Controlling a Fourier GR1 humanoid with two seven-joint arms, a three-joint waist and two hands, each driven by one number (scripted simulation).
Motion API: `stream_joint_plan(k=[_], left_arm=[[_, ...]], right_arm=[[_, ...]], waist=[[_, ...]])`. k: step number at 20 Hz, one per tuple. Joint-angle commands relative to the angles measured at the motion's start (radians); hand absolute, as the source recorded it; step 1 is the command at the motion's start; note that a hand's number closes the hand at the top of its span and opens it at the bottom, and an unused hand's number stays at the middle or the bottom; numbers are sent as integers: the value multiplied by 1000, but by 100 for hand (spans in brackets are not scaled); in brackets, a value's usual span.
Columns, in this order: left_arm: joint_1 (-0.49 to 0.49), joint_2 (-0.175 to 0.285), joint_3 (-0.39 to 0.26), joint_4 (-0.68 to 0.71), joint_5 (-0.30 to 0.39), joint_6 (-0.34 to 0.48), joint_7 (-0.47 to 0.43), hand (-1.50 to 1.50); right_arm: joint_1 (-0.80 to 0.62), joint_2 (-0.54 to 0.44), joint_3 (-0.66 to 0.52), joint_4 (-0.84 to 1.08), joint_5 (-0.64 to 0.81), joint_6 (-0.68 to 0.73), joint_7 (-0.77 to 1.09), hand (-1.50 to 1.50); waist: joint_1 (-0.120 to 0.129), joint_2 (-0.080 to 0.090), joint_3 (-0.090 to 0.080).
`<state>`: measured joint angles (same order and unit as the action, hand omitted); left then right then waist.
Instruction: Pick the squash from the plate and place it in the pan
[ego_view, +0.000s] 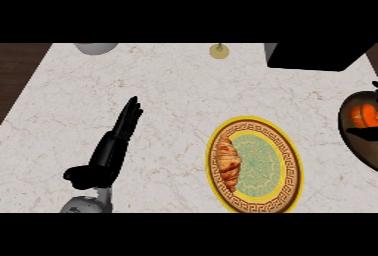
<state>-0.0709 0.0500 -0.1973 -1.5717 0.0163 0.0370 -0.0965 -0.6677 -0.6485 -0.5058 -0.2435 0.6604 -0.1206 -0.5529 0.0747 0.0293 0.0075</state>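
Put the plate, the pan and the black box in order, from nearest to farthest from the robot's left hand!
1. Plate: just to the right of the left hand, the nearest by far.
2. Black box at the back right and pan at the far right edge: both far off, too close to call.

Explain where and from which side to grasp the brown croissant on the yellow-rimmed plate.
Probably the golden-brown croissant at its thick middle, from above, pinching across its short width. It lies flat and long along the left of the round yellow-rimmed plate, so a sideways approach would meet the rim.
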Motion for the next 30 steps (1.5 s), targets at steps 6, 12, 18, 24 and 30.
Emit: stream_joint_plan(k=[6, 12, 18, 24, 30], left_arm=[[0, -5, 7, 19, -10, 10, -9, 0], [47, 3, 7, -10, -9, 7, -18, 0], [55, 6, 11, -43, 9, -3, 16, 0], [45, -13, 9, -25, -12, 24, 1, 0], [25, 25, 61, 7, 25, -18, -16, 0]], right_arm=[[-27, -23, -180, 29, -192, 92, -189, -150], [43, -149, -261, 90, -284, 351, -217, -150], [105, -255, -272, 128, -312, 674, -234, -150], [212, -231, -237, 75, -300, 749, -370, -150], [289, -199, -213, 29, -304, 719, -455, -150]], waist=[[-34, -9, -1], [-46, -15, -1], [-47, -17, 0], [-52, -19, 1], [-59, -18, 1]])
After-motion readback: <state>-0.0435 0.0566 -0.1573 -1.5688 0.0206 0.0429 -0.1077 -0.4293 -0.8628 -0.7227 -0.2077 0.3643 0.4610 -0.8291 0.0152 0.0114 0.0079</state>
